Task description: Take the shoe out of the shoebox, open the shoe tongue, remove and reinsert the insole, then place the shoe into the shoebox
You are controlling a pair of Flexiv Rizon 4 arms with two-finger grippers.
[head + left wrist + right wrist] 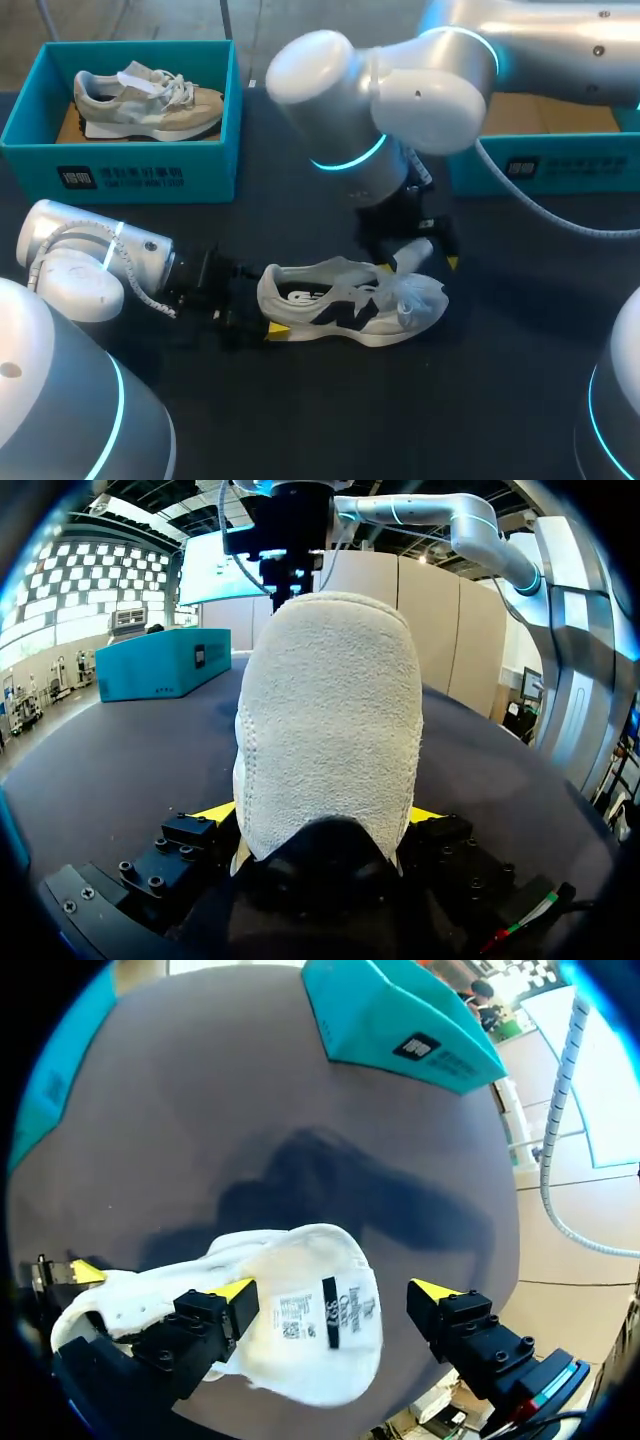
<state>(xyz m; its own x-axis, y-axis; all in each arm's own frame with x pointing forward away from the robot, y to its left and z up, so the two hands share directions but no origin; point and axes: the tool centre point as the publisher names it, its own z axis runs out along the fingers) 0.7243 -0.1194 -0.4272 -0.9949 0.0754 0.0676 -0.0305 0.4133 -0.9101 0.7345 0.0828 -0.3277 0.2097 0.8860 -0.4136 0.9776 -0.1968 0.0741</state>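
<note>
The white shoe [350, 300] sits on the dark tabletop [300, 420], sole down. Its heel [330, 730] points toward the left arm. The left gripper [320, 818] is clamped on that heel, with a yellow tip pressed against either side. The right gripper [335, 1290] hangs over the shoe's front half with its fingers spread wide. The lifted tongue [320, 1320] stands up between them, its label side facing the wrist. One finger [235, 1290] meets the tongue's edge; the other stands clear of it. A teal shoebox [130, 170] holding a beige shoe [150, 100] stands well apart from the white shoe, beyond its heel end.
</note>
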